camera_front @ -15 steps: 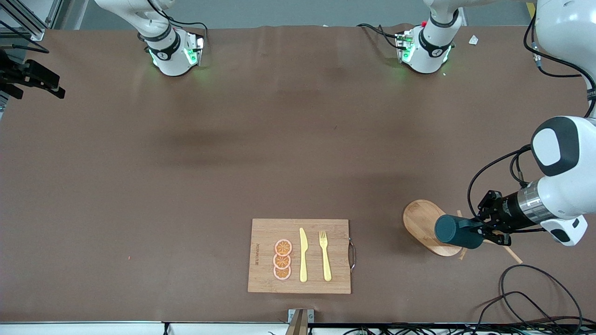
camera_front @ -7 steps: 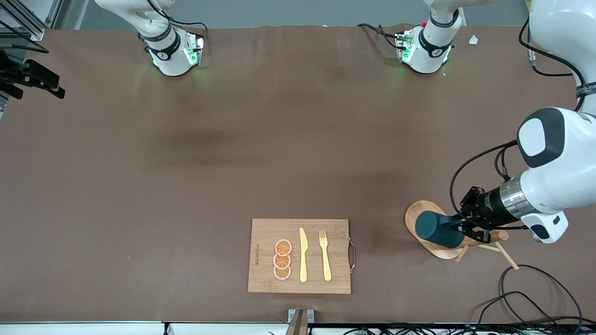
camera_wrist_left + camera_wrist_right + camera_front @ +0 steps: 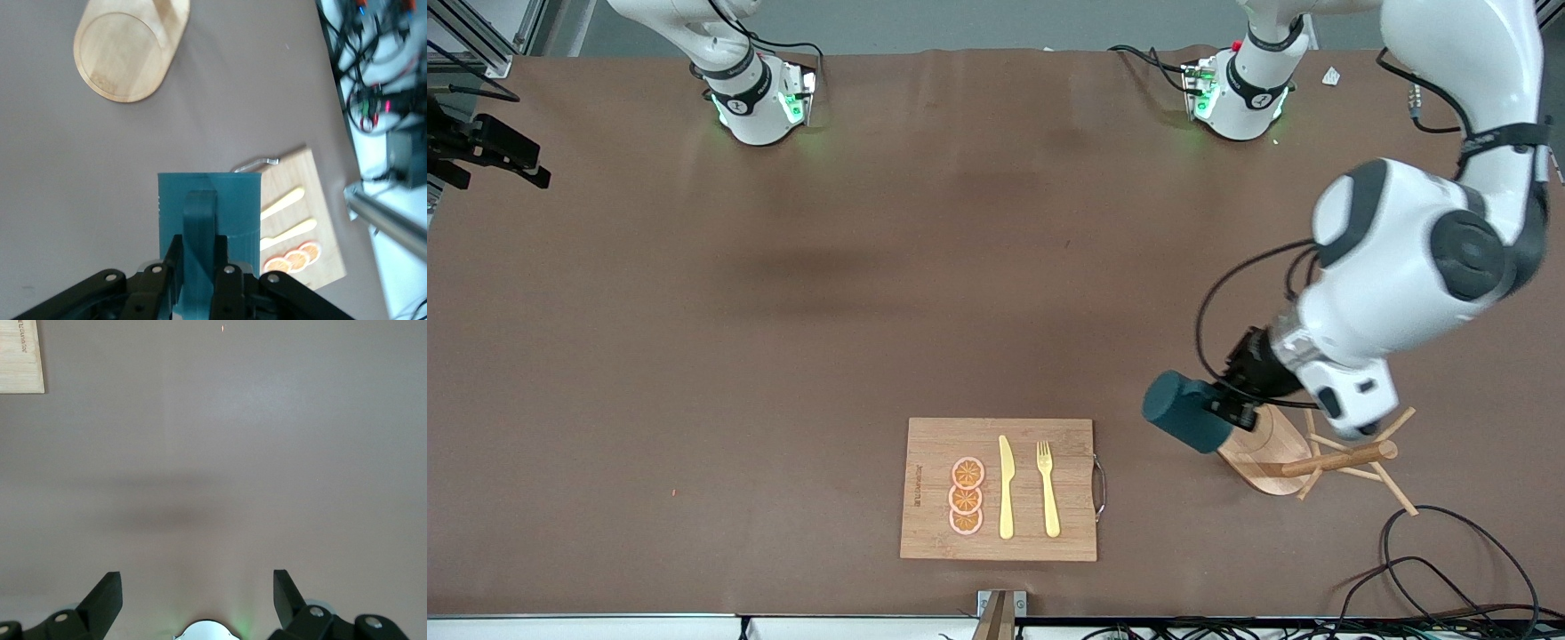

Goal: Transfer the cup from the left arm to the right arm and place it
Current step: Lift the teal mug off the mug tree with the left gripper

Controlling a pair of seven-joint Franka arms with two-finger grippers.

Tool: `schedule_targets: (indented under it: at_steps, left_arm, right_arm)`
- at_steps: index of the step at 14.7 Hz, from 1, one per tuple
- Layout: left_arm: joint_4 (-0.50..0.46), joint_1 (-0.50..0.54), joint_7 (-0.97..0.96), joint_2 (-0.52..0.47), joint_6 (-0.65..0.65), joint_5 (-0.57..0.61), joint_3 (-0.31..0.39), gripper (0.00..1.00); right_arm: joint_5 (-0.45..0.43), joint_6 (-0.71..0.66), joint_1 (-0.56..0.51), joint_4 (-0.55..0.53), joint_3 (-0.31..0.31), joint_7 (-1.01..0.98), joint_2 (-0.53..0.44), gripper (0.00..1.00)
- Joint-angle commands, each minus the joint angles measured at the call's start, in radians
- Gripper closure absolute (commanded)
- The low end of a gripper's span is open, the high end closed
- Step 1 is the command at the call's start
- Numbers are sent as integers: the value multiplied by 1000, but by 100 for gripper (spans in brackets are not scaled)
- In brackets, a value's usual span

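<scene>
The dark teal cup lies on its side in the air, held by my left gripper. The gripper is shut on the cup's handle. It hangs over the table just beside the base of the wooden peg rack, toward the right arm's end. In the left wrist view the cup sits between the black fingers of the left gripper. Its inside is hidden. My right gripper is open and empty over bare brown table near its own base. It is at the left edge of the front view.
A wooden cutting board with three orange slices, a yellow knife and a yellow fork lies near the front edge. The peg rack's pegs stick out sideways. Cables lie near the corner.
My left arm has carried the cup away from the peg rack, toward the right arm's end of the table, and the arm has swung up higher. The right arm has not moved.
</scene>
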Motion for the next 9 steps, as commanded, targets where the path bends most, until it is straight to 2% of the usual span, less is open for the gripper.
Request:
schedule_targets:
  at_steps: [1,6,9]
  left_arm:
    - [-6,-121,-5,-4,-11,109,15,99]
    - [-9,-293,-80,33,-11,327,20,100]
    - [-15,-422,-223,91,-17,531,21,100]
  right_arm:
    - [10,0,-10,-12,4,-6,-18,0]
    - [8,-2,-10,-12,4,-6,-18,0]
    - [8,-3,-10,-4,4,-2,-18,0]
